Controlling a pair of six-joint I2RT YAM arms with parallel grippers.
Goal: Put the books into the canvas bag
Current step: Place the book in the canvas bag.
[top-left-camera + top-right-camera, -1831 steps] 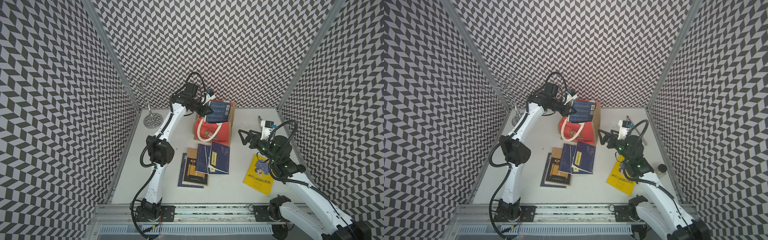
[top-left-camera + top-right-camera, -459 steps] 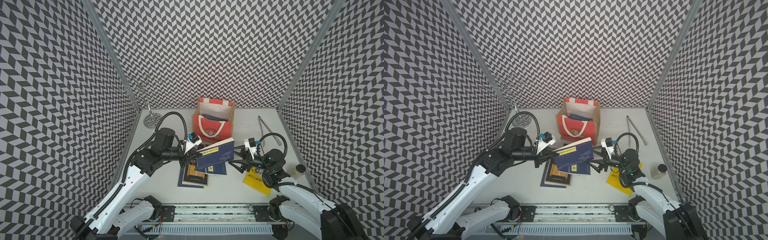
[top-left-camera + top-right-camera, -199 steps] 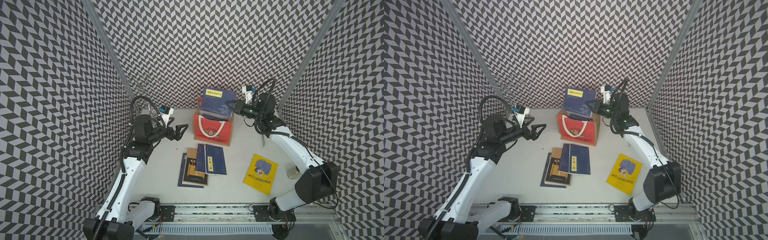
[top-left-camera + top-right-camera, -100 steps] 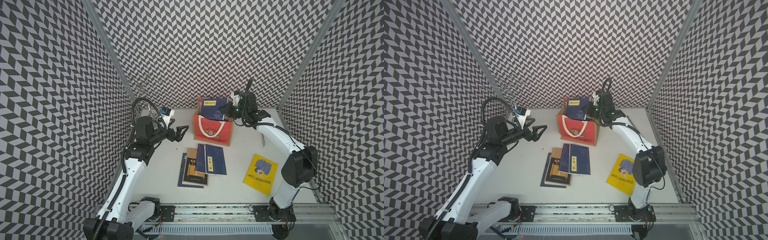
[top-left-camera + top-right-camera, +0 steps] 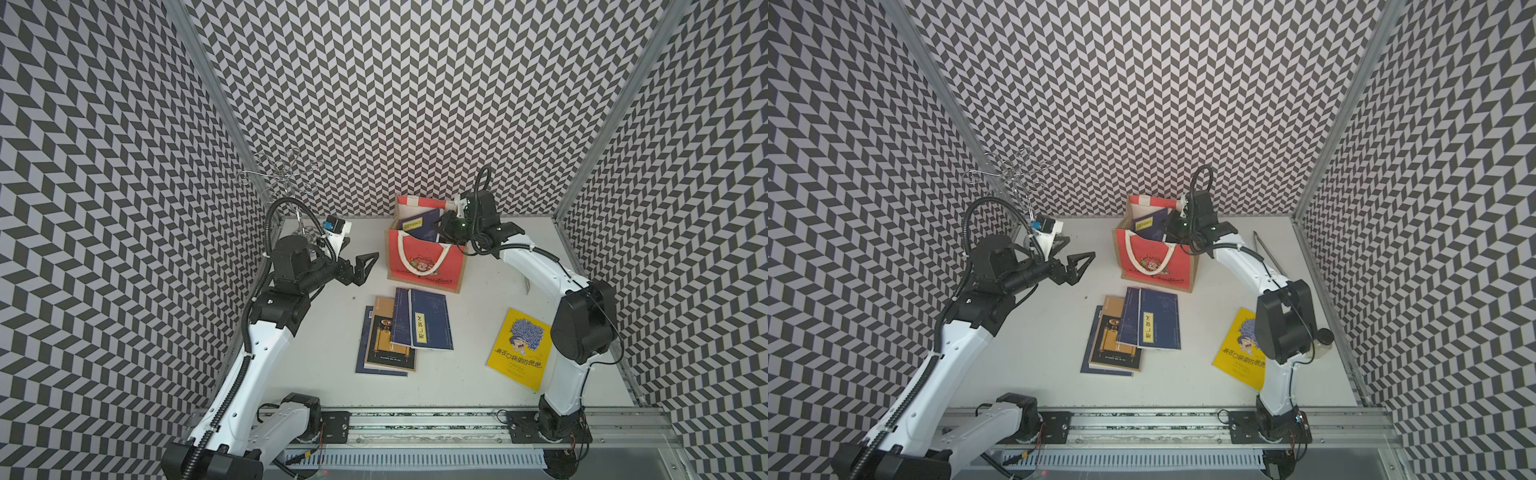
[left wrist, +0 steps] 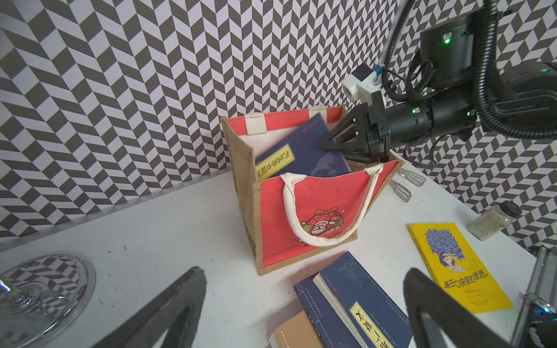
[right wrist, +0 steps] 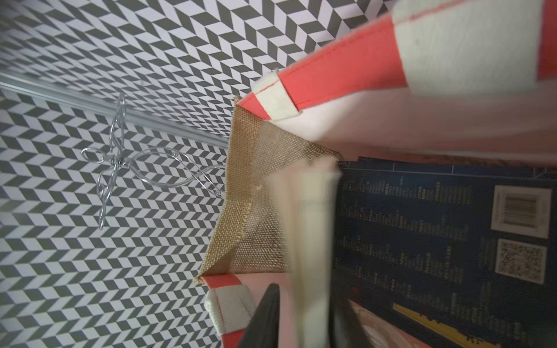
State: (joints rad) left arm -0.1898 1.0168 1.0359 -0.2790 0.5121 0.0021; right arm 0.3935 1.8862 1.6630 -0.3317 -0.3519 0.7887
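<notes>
One navy book [image 6: 304, 147] is leaning in the canvas bag [image 6: 325, 195] between right gripper's [image 6: 331, 150] narrow jaws, grip unclear; left gripper [image 5: 368, 269] is hovering wide.

Bright, diffuse light fills both top views; the white tabletop [image 5: 449, 386] carries only faint, soft shadows. The left wrist view is crisp, with sheen on the navy paperback cover [image 6: 316, 150]. The right wrist view is dimmer: a cream strip [image 7: 310, 241] at 5 o'clock smears; the red-and-white canvas bag rim [image 7: 346, 69] at 1 o'clock is defocused.
</notes>
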